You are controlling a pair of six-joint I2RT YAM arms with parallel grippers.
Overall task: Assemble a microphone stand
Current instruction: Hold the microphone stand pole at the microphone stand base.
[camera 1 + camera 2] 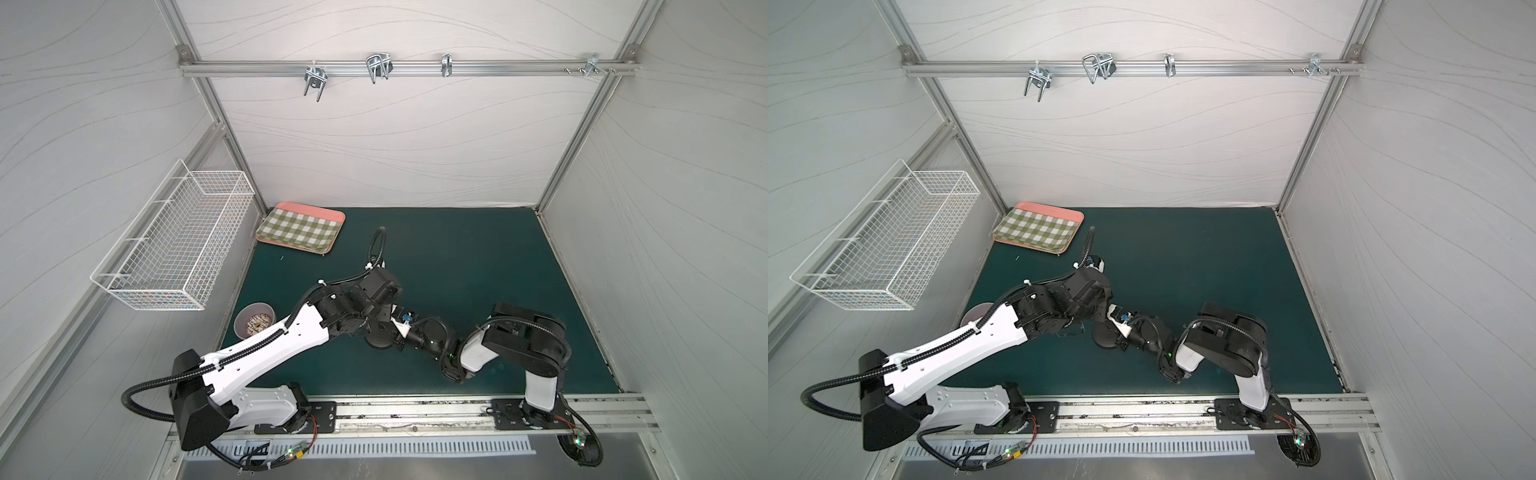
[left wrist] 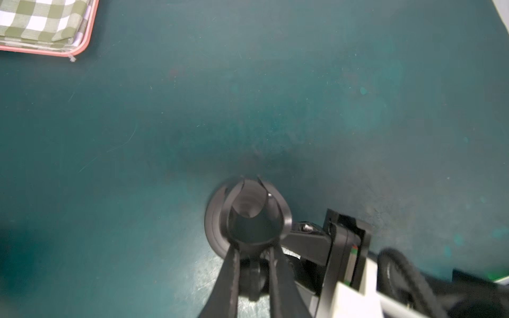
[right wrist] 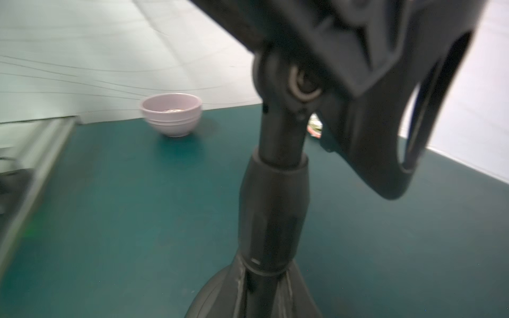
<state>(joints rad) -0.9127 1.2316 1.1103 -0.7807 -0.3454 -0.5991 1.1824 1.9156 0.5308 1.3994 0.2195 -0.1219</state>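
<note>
Two grippers held the microphone stand [image 1: 380, 338], which stood upright on the green worktop [image 1: 478, 270] just below the centre of both top views. Its round base [image 3: 212, 300] sat flat on the worktop, the rod [image 3: 272, 214] rose from its middle, and the U-shaped clip [image 2: 248, 198] topped it. The left gripper [image 2: 254, 249] had its jaws closed tight on the clip's neck. The right gripper [image 3: 261, 291] had its jaws closed on the rod just above the base. A lilac bowl [image 1: 254, 322] stood left of the stand, and a checked tray [image 1: 301, 228] lay farther up.
</note>
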